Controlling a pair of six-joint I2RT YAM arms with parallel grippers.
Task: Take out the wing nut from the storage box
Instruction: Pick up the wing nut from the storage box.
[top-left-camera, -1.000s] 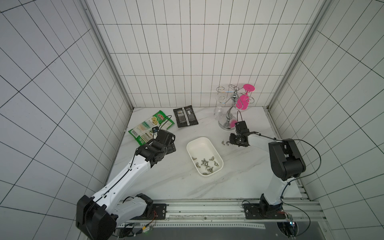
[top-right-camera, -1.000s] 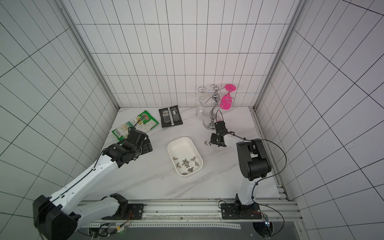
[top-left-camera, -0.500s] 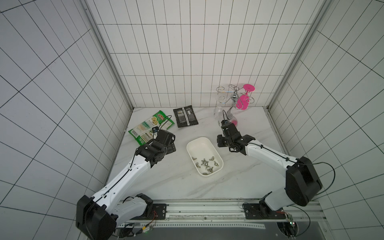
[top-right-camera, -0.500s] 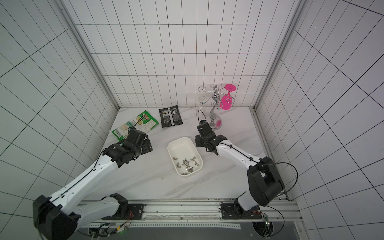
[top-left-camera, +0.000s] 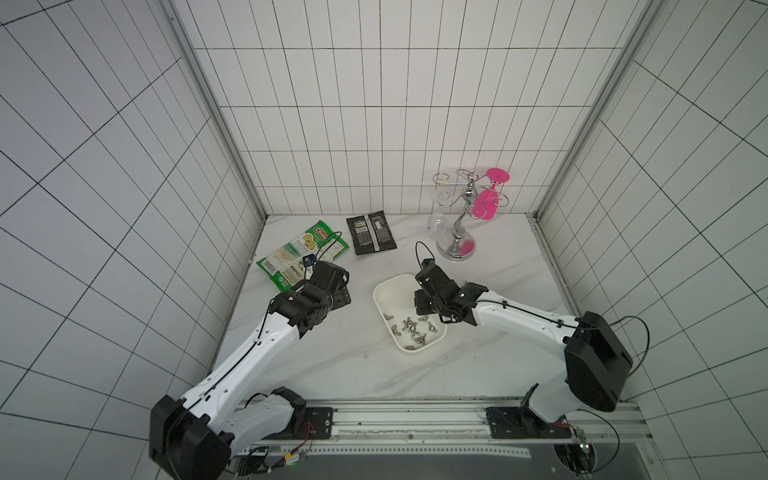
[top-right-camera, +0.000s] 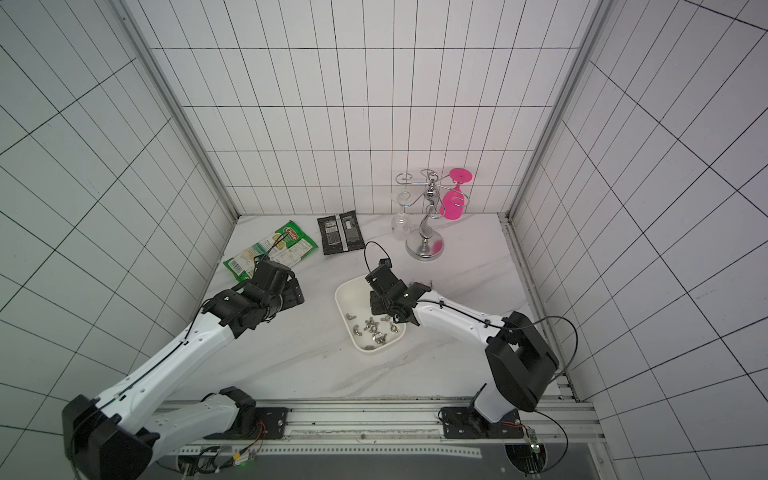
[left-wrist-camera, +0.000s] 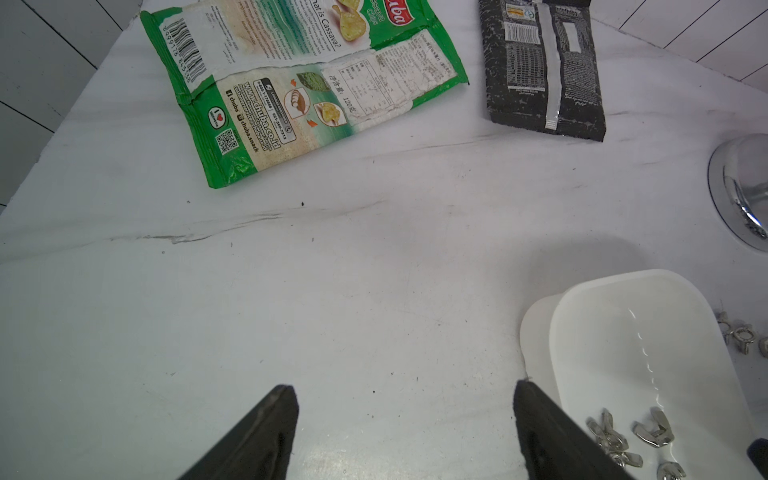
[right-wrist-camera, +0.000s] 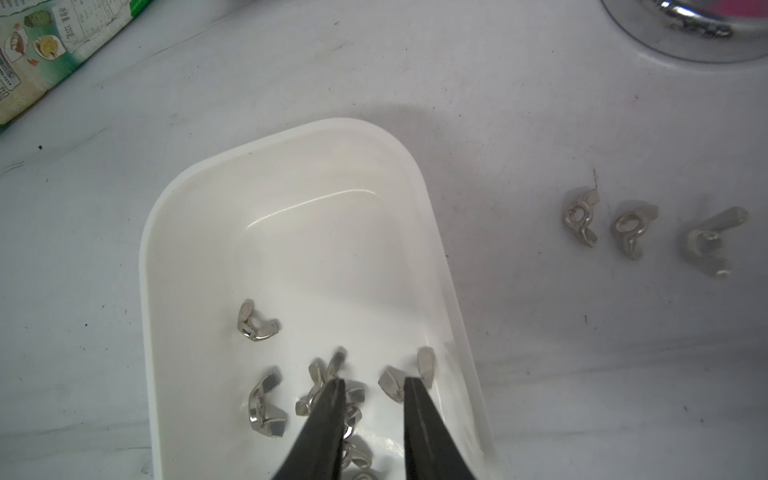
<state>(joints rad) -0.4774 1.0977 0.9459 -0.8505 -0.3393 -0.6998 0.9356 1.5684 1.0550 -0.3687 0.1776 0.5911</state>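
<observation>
The storage box (top-left-camera: 392, 291) sits mid-tabletop (top-left-camera: 332, 365), with a cluster of wing nuts (right-wrist-camera: 257, 322) in its end nearer the arms' bases. The right tool (right-wrist-camera: 372, 386) hovers over them, jaws slightly apart, gripping nothing. Three loose nuts (right-wrist-camera: 627, 228) lie beside the box. The left tool (left-wrist-camera: 405, 395) gapes wide above the tabletop.

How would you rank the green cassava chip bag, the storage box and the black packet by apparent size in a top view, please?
1. Tied for largest: the storage box and the green cassava chip bag. They look about alike and both are partly hidden, so I won't rank them.
2. Smallest: the black packet, clearly.
</observation>
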